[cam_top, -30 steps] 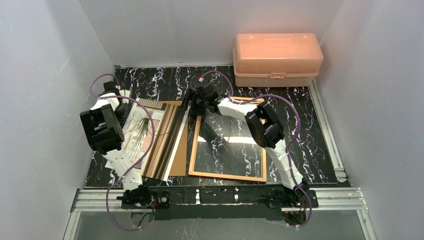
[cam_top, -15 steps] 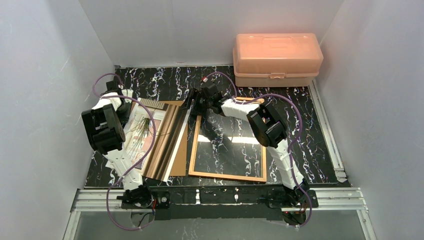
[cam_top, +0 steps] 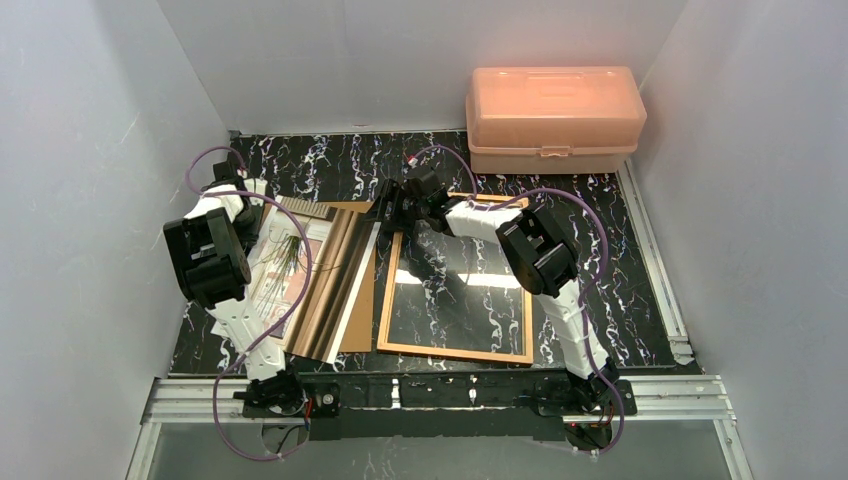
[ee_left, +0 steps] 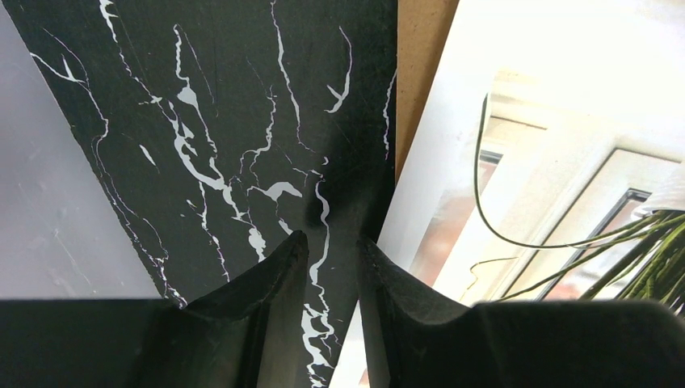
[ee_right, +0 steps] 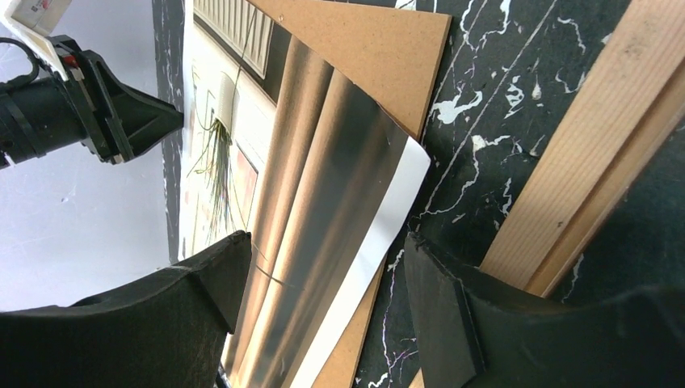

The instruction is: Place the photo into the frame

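Marble strip (ee_right: 476,121) between photo (ee_right: 323,226) edge and frame (ee_right: 582,153) rail

A table (cam_top: 330,160) with a black top veined in white like marble fills the middle of the view, closed in by plain white walls (cam_top: 90,130) at the left, top and right, with a silver metal rail (cam_top: 680,388) along its lower edge, all under even light.
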Robot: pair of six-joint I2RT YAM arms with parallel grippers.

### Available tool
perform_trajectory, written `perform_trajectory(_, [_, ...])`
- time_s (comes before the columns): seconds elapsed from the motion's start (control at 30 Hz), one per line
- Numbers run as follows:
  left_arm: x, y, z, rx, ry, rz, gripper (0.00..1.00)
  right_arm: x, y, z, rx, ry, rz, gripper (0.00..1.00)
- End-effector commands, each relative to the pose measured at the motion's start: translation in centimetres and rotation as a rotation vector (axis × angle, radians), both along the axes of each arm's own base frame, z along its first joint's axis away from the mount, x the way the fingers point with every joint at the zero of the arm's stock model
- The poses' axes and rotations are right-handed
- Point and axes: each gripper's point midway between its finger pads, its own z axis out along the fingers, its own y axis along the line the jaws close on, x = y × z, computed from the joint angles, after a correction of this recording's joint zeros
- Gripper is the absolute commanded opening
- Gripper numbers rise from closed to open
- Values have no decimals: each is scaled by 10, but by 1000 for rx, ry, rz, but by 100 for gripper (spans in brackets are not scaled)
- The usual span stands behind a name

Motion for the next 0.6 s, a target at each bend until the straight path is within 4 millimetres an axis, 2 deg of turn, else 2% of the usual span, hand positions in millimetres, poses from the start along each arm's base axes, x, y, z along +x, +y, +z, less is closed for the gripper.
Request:
perform_trajectory(0.0, [-36, -34, -35, -146, 150, -21, 28, -5, 10, 41, 52, -90, 48, 77])
perform_trajectory(0.4, [-36, -34, -32, -143, 148, -28, 27, -11, 28, 58, 88, -152, 114, 74])
perform_trajectory(0.47, [-36, -34, -32, -144, 151, -27, 27, -9, 25, 49, 32, -139, 102, 74])
perform_trajectory(0.57, [-36, -34, -31, -145, 148, -29, 27, 0, 7, 30, -126, -121, 27, 77])
